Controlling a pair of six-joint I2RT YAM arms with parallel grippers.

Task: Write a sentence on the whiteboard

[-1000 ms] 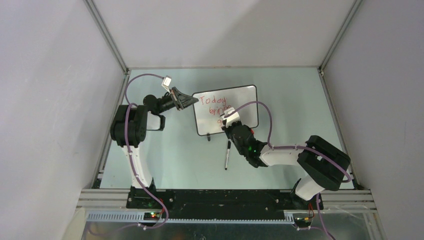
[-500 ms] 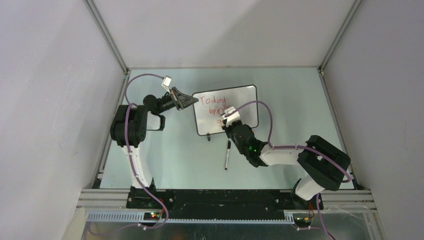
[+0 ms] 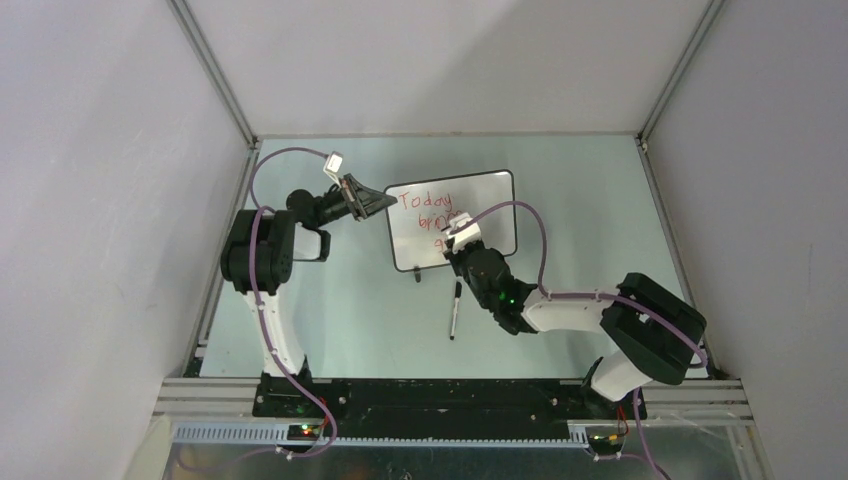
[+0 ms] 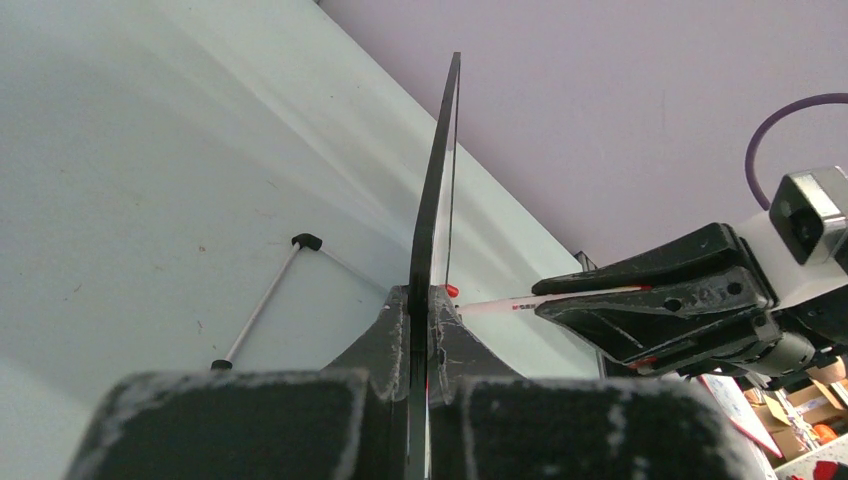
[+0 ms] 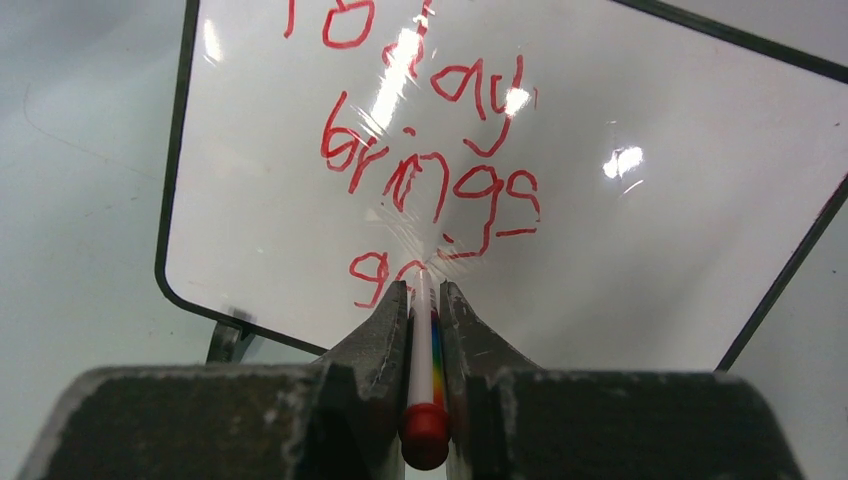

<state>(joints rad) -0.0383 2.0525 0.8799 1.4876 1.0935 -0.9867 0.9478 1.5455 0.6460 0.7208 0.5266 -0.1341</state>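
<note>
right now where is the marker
In the right wrist view, the marker is pinched between the right fingers, tip at the whiteboard, third line of the sentence.

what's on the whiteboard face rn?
Red writing on the whiteboard: "Today", "brings", then a third line starting with "g". The marker held in the right gripper covers the rest of that line.
</note>
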